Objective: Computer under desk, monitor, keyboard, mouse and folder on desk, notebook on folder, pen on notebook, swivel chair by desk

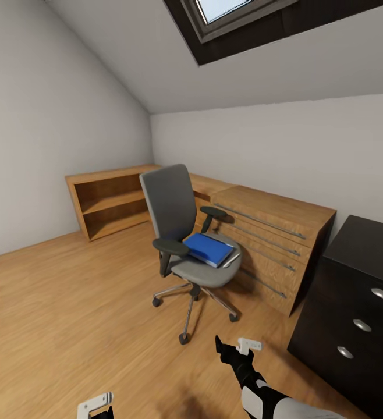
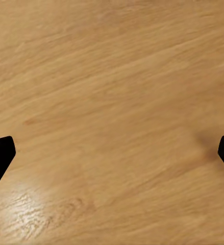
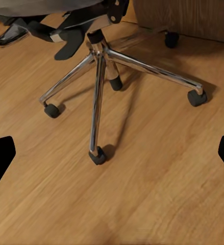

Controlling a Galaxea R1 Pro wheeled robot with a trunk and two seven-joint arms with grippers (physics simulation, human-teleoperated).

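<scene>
The blue folder (image 1: pixel 208 248) is seen lying on the swivel chair (image 1: pixel 183 233); both hands (image 2: pixel 112 153) (image 3: pixel 112 153) are held wide open and empty; no writing is legible

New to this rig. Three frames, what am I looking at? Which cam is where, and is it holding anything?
It is a simulated wheeled robot with two arms, each ending in a two-finger gripper.

The big picture is from the head camera, looking down into an attic bedroom. The swivel chair stands on the wood floor, with a blue folder lying on its seat. Behind it are low light-wood cabinets; the black drawer unit at the right edge is part of the desk. The right gripper and left gripper show at the bottom.

The other two pictures come from cameras on the wrists, looking along the fingers. The left one sees bare floor. The right one sees the chair's chrome base and castors.

Both grippers are open and hold nothing: the dark fingertips sit wide apart.
</scene>
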